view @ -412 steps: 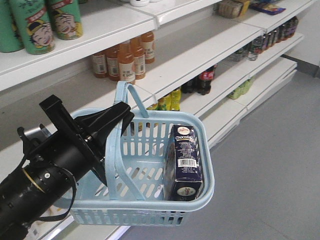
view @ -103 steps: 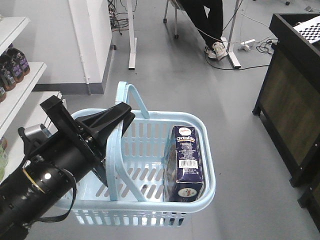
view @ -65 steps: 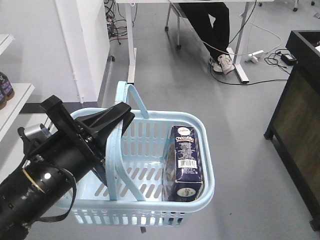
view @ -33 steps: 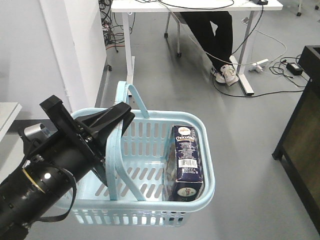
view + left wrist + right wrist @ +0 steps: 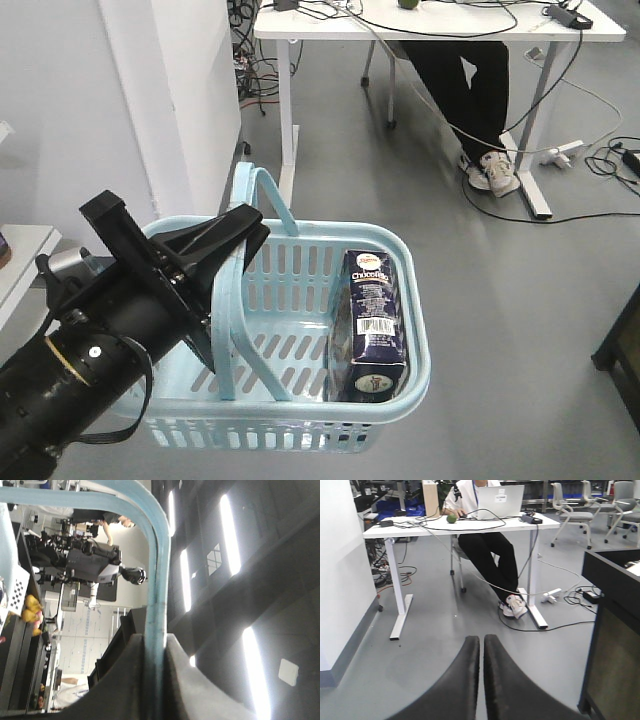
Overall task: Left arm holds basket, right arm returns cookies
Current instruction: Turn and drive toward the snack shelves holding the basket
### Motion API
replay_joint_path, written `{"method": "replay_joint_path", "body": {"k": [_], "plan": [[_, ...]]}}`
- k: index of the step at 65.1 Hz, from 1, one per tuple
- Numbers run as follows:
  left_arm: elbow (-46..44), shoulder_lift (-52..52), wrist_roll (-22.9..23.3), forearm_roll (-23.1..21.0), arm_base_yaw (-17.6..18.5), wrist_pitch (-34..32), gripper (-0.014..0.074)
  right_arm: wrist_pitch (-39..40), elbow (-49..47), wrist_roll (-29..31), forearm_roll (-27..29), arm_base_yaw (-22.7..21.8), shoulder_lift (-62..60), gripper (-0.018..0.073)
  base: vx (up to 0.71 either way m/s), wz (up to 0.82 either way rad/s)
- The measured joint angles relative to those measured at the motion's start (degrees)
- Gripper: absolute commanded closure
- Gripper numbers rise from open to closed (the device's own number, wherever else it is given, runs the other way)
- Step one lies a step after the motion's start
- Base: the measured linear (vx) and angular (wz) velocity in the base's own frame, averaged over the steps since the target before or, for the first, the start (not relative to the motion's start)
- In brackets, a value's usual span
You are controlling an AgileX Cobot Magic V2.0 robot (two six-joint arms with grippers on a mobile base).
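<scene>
Fingers of the left arm's black pointed gripper are clenched on one hoop handle of the pale blue slotted plastic shopping basket, which hangs above the grey floor. The tall dark navy rectangular cookie carton stands inside it, against the wall farthest from that gripper, barcode panel showing. The right arm's black gripper has its fingers pressed together on nothing and faces a white desk with a seated person. As I judge it, the holding half is in place. Lifting the cookies out and returning them to a shelf is all left, and the right wrist view shows no shelf.
</scene>
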State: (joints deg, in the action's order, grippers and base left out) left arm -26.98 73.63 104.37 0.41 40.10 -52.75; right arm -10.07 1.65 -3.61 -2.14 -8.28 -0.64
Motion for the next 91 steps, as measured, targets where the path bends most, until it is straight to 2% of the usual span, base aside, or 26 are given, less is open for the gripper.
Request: {"method": "replay_joint_path", "body": {"k": [91], "plan": [[0.00, 0.00, 0.00, 0.00, 0.00, 0.00, 0.0599, 0.00, 0.00, 0.00, 0.00, 0.00, 0.00, 0.0566, 0.09, 0.33]]}}
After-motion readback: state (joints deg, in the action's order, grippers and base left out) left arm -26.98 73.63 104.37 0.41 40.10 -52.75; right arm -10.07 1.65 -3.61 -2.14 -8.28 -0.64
